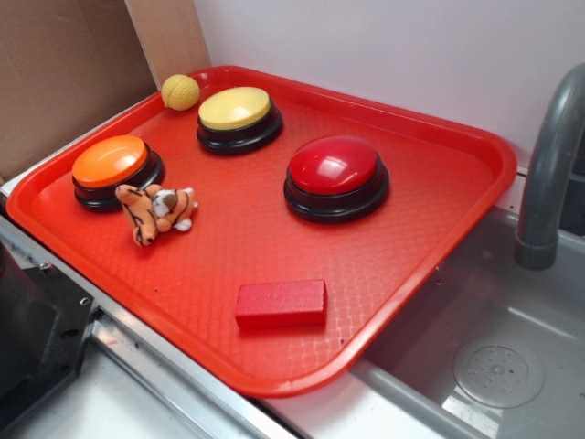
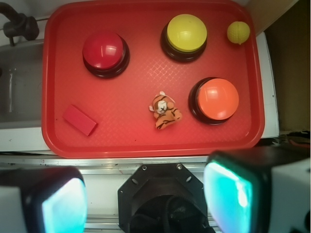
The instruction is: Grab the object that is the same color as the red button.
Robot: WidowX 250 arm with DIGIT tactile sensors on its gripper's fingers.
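The small flat red block lies near the front edge of the red tray. In the wrist view the red block is at the tray's lower left. The red button, a glossy dome on a black base, stands in the tray's middle right; in the wrist view the red button is upper left. My gripper is open and empty, high above the robot base, back from the tray. Its two fingers show at the bottom corners. The gripper is out of the exterior view.
An orange button, a yellow button, a yellow ball and a small plush tiger also sit on the tray. A grey faucet and sink are at the right. The black robot base is under the gripper.
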